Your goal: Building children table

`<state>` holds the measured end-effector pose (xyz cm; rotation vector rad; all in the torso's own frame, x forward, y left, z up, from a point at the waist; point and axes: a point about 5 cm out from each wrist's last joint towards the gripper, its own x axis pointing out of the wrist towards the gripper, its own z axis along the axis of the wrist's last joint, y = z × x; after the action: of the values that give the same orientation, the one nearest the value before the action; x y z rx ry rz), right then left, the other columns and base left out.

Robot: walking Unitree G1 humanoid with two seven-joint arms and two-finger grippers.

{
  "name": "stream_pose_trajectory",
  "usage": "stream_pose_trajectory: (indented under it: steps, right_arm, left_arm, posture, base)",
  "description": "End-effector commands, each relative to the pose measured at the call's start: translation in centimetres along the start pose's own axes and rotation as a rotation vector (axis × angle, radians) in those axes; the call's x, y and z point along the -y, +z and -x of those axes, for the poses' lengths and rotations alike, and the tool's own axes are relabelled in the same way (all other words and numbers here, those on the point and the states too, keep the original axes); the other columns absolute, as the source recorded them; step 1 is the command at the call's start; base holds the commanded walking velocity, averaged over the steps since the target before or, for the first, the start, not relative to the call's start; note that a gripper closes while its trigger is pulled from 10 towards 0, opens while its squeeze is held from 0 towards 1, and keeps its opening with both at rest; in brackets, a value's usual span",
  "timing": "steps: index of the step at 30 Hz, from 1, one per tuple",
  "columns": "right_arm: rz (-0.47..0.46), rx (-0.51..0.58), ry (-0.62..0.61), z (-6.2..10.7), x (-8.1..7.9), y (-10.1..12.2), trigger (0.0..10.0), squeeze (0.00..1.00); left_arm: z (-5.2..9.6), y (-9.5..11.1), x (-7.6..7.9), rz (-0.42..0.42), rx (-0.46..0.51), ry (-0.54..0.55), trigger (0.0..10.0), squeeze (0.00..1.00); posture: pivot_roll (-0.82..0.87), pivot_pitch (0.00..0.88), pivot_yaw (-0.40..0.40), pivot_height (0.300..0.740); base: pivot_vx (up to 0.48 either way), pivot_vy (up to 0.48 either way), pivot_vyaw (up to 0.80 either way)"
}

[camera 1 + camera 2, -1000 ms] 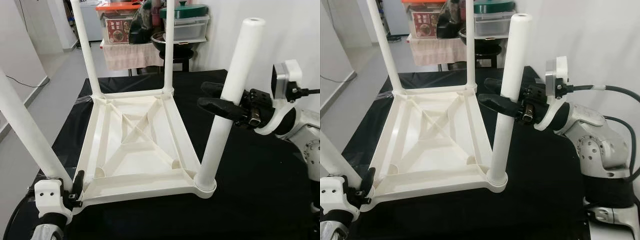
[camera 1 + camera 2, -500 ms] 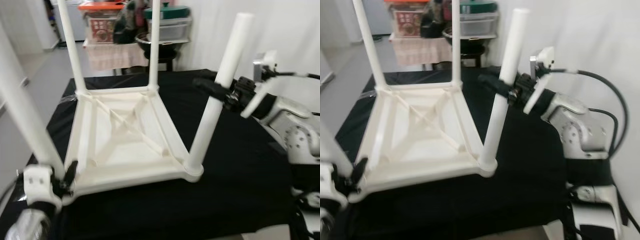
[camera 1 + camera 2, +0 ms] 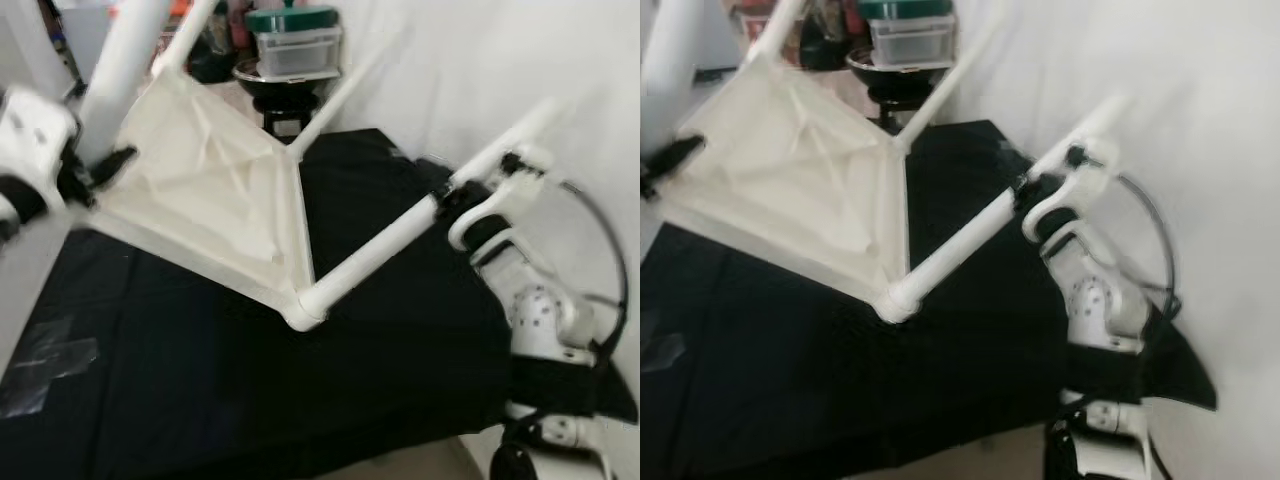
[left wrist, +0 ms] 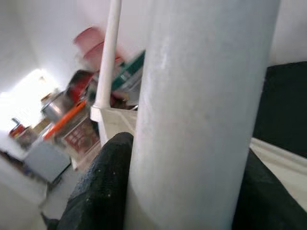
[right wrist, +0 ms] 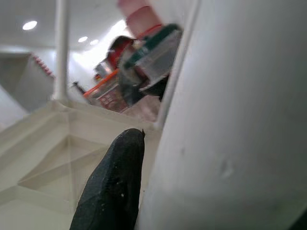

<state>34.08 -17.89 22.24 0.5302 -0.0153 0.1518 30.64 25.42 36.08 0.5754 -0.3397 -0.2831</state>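
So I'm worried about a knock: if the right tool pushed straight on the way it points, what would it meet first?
The right tool is already clamped on a white table leg, so the leg comes first; beyond it likely the ribbed underside of the tabletop, though depth is unclear.

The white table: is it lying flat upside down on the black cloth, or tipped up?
Tipped up. The white table rests one corner on the black cloth, its left side raised; the left hand and right hand each grip a leg.
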Motion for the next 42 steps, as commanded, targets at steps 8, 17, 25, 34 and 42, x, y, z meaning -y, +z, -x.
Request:
stream_pose_trajectory:
  steps: [8,17,25,34,42]
  right_arm:
    - [-0.065,-0.592,-0.232,-1.2,-1.5,-14.7,0.0,0.00]
    - [-0.092,-0.556,-0.410,-2.0,0.5,-15.0,0.0,0.00]
    - [-0.128,-0.636,-0.467,-1.2,1.7,-16.6,1.6,0.00]
    - [-0.101,-0.713,-0.545,-0.2,2.7,-17.7,10.0,1.00]
    - [-0.250,-0.685,-0.554,1.2,3.0,-17.4,10.0,1.00]
  left_arm:
    - [-4.8,15.4,3.2,0.106,0.661,-0.293,0.0,0.00]
    - [-6.3,15.0,6.9,0.231,0.649,-0.534,10.0,1.00]
    - [-6.4,14.8,7.5,0.270,0.623,-0.630,10.0,1.00]
    - [-6.0,14.4,7.9,0.262,0.613,-0.659,10.0,1.00]
    - [-5.1,13.9,8.5,0.258,0.606,-0.706,10.0,1.00]
  posture:
    - [-0.01,0.024,0.136,0.740]
    - [-0.02,0.082,0.158,0.740]
    - [-0.01,0.120,0.154,0.740]
    - [-0.01,0.128,0.135,0.740]
    - [-0.02,0.132,0.113,0.740]
  base:
    - [0.000,0.000,0.00]
    - [0.000,0.000,0.00]
    - [0.000,0.000,0.00]
    - [0.000,0.000,0.00]
    - [0.000,0.000,0.00]
